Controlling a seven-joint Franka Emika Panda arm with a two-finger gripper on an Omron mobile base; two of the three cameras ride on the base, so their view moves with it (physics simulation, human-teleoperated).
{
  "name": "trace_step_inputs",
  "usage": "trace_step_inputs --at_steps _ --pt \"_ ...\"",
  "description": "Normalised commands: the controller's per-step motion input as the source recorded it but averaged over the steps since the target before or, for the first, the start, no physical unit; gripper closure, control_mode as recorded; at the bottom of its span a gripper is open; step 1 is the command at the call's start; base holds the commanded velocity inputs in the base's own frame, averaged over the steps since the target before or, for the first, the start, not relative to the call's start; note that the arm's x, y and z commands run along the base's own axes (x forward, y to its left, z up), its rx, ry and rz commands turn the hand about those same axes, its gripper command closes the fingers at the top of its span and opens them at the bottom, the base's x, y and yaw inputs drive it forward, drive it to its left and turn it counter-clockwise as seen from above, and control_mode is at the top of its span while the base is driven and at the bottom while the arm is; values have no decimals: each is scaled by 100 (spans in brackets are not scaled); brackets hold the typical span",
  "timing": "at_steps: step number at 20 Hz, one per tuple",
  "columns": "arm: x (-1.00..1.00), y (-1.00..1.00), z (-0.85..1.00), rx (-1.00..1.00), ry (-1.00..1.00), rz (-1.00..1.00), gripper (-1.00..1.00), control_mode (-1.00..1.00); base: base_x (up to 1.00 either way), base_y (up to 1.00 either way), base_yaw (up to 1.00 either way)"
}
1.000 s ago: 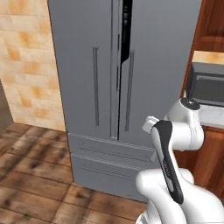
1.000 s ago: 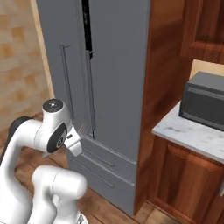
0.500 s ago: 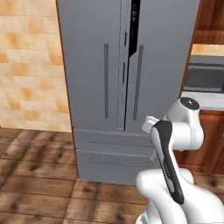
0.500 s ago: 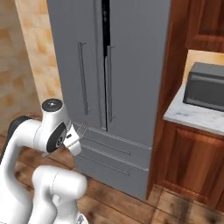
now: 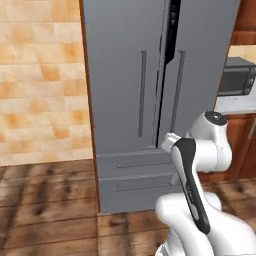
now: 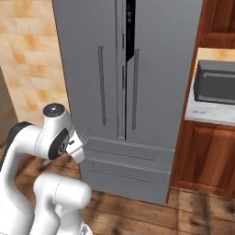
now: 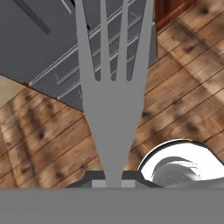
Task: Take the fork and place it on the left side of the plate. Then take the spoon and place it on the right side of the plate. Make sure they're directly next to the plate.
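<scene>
Silver fork [image 7: 111,105] clamped (tines outward), end effector [image 7: 113,180]

Fork [image 7: 112,109]: flat matt silver-grey metal, smooth, no shine; tines show in the right base view [image 6: 86,134]. Refrigerator [image 5: 150,90]: smooth brushed-looking grey metal doors and drawers, slim grey bar handles. Floor [image 7: 175,87]: dark-stained wood planks, patchy worn grain. Wall [image 5: 40,80]: matt beige-orange stone tiles. Cabinets [image 6: 206,160]: reddish-brown wood, satin. Countertop [image 6: 211,114]: pale marbled stone. Microwave [image 6: 215,82]: dark matt casing
</scene>
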Motion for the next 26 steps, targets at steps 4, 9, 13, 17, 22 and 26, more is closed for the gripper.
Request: trace_step_inputs --at_steps 4,9,13,17,22,26 --pt "0 0 0 0 0 0 100 100 -49 70 -50" --pt "0 0 0 0 0 0 100 100 -58 59 -57" --pt "0 0 0 0 0 0 100 100 -61 56 -58" --pt "0 0 0 0 0 0 100 100 -62 55 -57" --pt "0 0 0 0 0 0 100 100 -61 53 -55" --pt "0 0 0 0 0 0 100 100 -63 38 -47"
